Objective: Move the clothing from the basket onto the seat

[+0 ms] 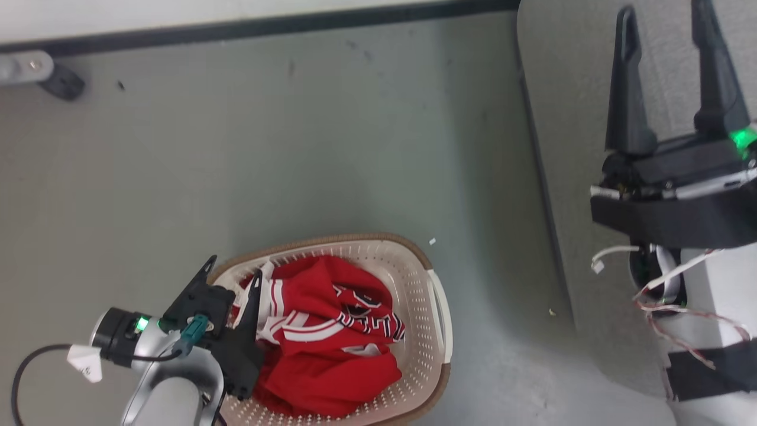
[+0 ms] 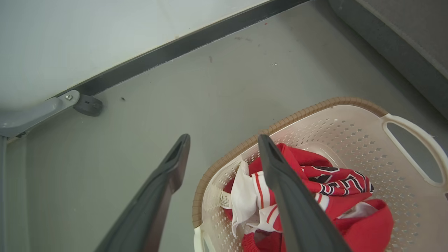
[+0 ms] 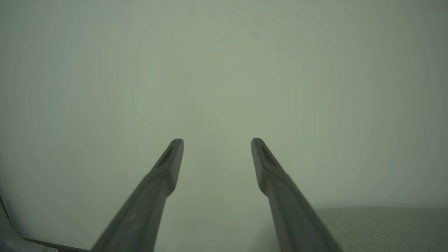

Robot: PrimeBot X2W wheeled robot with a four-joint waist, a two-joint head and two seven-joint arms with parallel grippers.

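Note:
Red clothing (image 1: 331, 331) with white stripe trim and dark lettering lies bunched in the cream basket (image 1: 414, 278), which stands on the floor at the lower middle of the head view. My left gripper (image 1: 235, 267) hangs open over the basket's left rim, one finger above the fabric, holding nothing. In the left wrist view the left gripper (image 2: 224, 140) straddles the brown rim of the basket (image 2: 350, 129), with the clothing (image 2: 336, 189) beyond its right finger. The grey seat (image 1: 562, 89) runs along the right. My right gripper (image 1: 668, 18) is open above it; it (image 3: 217, 141) faces a pale wall.
Grey-green floor (image 1: 295, 165) stretches between basket and seat. A wall with a dark baseboard (image 1: 266, 26) runs along the top. A grey furniture leg with a black foot (image 1: 59, 83) sits at the upper left. A corner of the seat (image 3: 385, 227) shows in the right wrist view.

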